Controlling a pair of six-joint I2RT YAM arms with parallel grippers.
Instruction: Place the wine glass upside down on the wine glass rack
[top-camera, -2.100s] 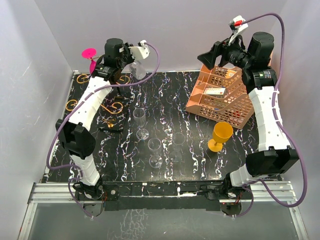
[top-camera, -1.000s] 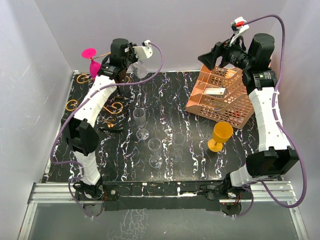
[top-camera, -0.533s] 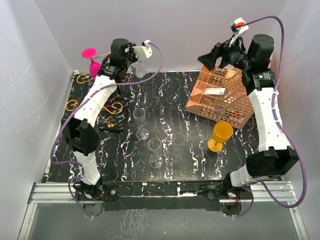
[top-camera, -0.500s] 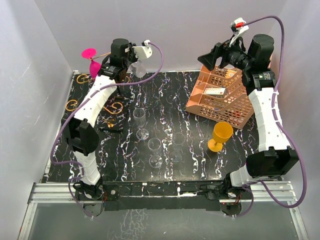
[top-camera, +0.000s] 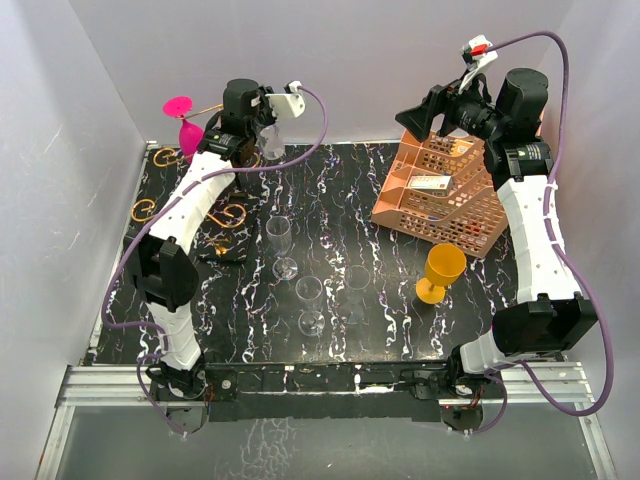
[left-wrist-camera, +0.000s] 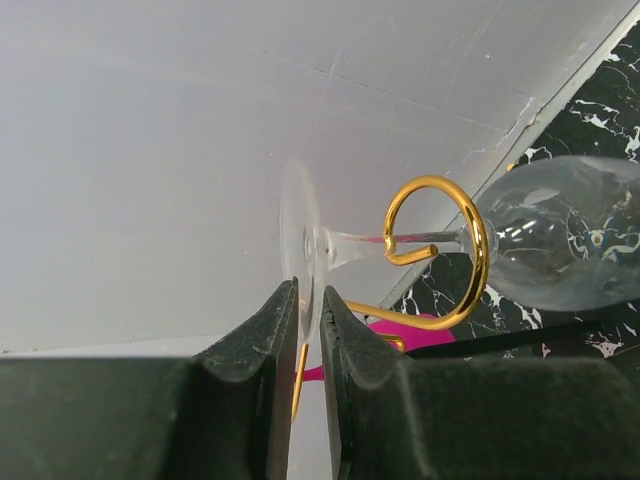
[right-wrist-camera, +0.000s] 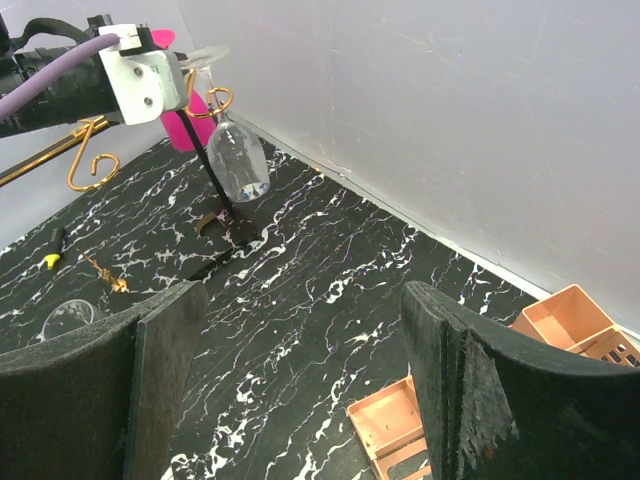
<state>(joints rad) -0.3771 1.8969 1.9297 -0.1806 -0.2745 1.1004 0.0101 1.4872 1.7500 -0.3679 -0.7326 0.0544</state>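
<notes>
My left gripper (top-camera: 256, 112) is shut on the foot of a clear wine glass (left-wrist-camera: 298, 238), high at the back left. The glass lies sideways in the left wrist view, its stem passing through a gold scroll (left-wrist-camera: 430, 181) of the wine glass rack (top-camera: 146, 207) and its bowl (left-wrist-camera: 560, 245) beyond the scroll. In the right wrist view the glass (right-wrist-camera: 237, 162) hangs bowl-down beside the rack's dark post (right-wrist-camera: 216, 182). My right gripper (top-camera: 420, 118) is open and empty, held high over the back right; it also shows in the right wrist view (right-wrist-camera: 302, 295).
A pink glass (top-camera: 181, 112) hangs upside down on the rack. Three clear glasses (top-camera: 281, 243) (top-camera: 311, 303) (top-camera: 356, 288) and an orange glass (top-camera: 440, 271) stand mid-table. An orange perforated tray rack (top-camera: 450, 195) sits at the back right. White walls close the back and sides.
My left gripper has stayed almost in place with the clear glass, whose bowl now hangs closer to the post. The right arm has not moved.
</notes>
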